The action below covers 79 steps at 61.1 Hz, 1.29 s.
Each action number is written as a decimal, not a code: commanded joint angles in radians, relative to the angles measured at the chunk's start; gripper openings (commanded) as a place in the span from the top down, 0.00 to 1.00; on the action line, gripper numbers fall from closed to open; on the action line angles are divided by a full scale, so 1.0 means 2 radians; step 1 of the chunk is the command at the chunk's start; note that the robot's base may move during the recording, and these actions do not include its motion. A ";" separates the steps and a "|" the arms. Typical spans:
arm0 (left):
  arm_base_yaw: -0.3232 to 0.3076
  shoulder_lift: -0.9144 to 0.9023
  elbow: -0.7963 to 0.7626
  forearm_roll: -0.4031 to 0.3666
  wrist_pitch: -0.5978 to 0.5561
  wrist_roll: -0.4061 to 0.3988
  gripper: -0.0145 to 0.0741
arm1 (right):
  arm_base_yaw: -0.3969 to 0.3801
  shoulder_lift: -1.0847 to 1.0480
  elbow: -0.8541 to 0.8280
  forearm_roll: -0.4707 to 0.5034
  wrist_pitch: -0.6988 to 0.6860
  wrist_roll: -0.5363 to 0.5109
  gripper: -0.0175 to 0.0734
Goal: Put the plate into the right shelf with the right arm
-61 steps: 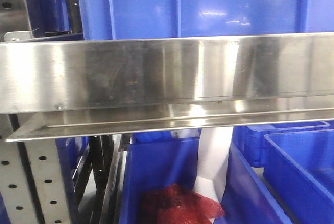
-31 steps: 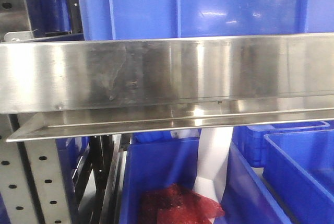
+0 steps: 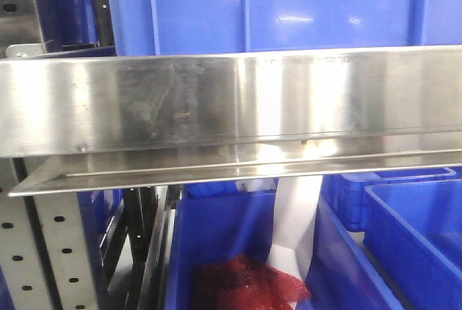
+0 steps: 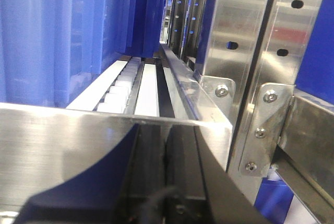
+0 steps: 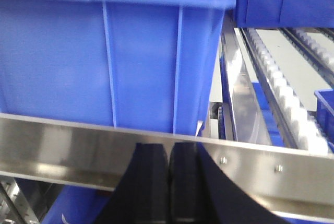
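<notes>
The plate is out of view in every frame. The right shelf (image 3: pixel 216 100) fills the front view as a shiny steel ledge with blue bins above and below it. In the left wrist view my left gripper (image 4: pixel 166 127) is shut with nothing between its black fingers, its tips level with the top edge of a steel ledge (image 4: pixel 62 135) of the rack. The right wrist view shows my right gripper (image 5: pixel 169 146) shut and empty too, its tips in front of a steel ledge (image 5: pixel 62 143) with a large blue bin (image 5: pixel 104 51) beyond it.
A perforated upright (image 4: pixel 250 51) stands close on the right of the left gripper. White roller tracks (image 5: pixel 282 93) run back along the shelf level. Below the ledge are open blue bins (image 3: pixel 419 238), one holding a red mesh bundle (image 3: pixel 245 285), and a white strip (image 3: pixel 296 223).
Only the light glints on the steel ledge have shifted. Nothing else has visibly moved.
</notes>
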 commanded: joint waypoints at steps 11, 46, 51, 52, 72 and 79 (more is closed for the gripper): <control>-0.002 -0.006 0.004 0.000 -0.044 -0.003 0.89 | -0.001 0.000 0.004 -0.003 -0.040 -0.001 0.75; -0.002 -0.006 0.004 0.000 -0.044 -0.003 0.89 | -0.122 -0.038 0.118 0.010 -0.153 -0.018 0.75; -0.002 -0.006 0.004 0.000 -0.044 -0.003 0.89 | -0.142 -0.062 0.159 0.022 -0.184 -0.032 0.75; -0.002 -0.006 0.004 0.000 -0.044 -0.003 0.89 | -0.144 -0.066 0.167 0.024 -0.190 -0.033 0.75; -0.002 -0.006 0.004 0.000 -0.044 -0.003 0.89 | -0.153 -0.136 0.280 0.035 -0.254 -0.035 0.75; -0.002 -0.006 0.004 0.000 -0.044 -0.003 0.89 | -0.153 -0.137 0.280 0.035 -0.264 -0.035 0.75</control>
